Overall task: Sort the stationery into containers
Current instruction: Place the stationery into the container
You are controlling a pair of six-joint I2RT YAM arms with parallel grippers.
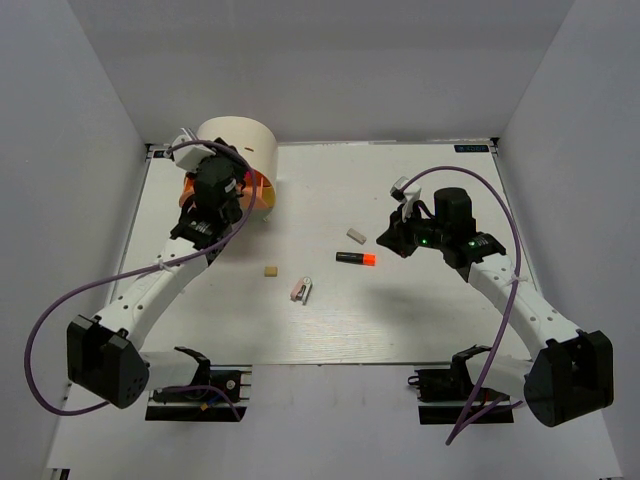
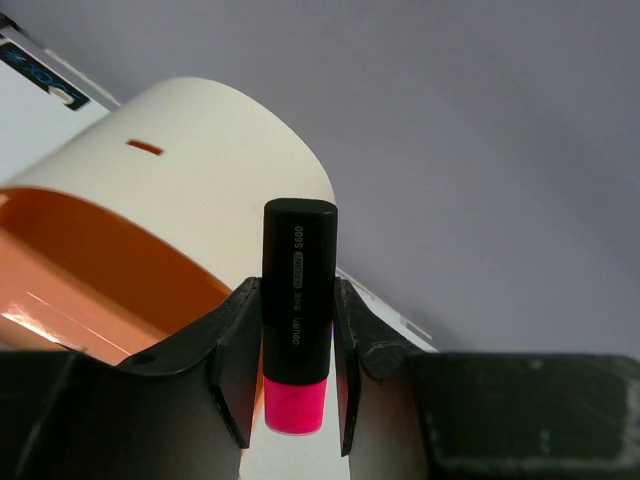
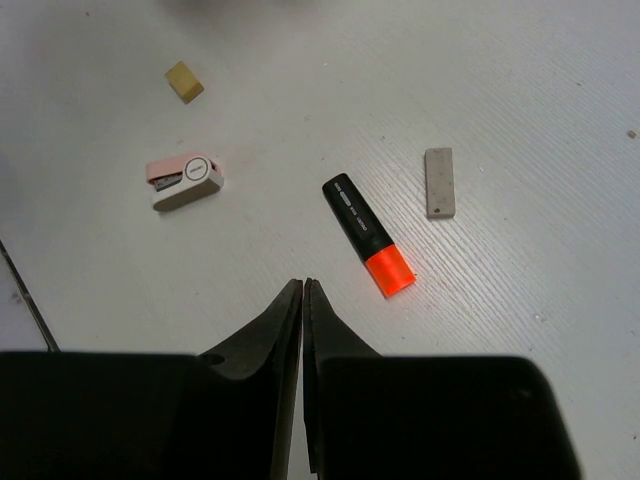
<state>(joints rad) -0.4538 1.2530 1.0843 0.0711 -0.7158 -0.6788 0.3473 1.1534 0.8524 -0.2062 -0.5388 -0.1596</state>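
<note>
My left hand (image 2: 295,290) is clenched on the pink-capped marker (image 2: 298,250), cap toward my wrist, just beside the cream box (image 2: 200,170). Its orange drawer (image 2: 90,260) stands open, its inside partly hidden behind my fingers. My right hand (image 3: 302,300) hangs over the counter (image 3: 520,300), fingertips nearly meeting on nothing, near the orange-capped marker (image 3: 368,235), grey eraser (image 3: 439,182), clip (image 3: 186,181) and tan eraser (image 3: 184,81).

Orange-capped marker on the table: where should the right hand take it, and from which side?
Likely the black barrel near mid-length, from straight above, with the right hand turned so its fingers close across the narrow width. The orange-capped marker lies flat on the table, with nothing touching it, so both long sides are free.
</note>
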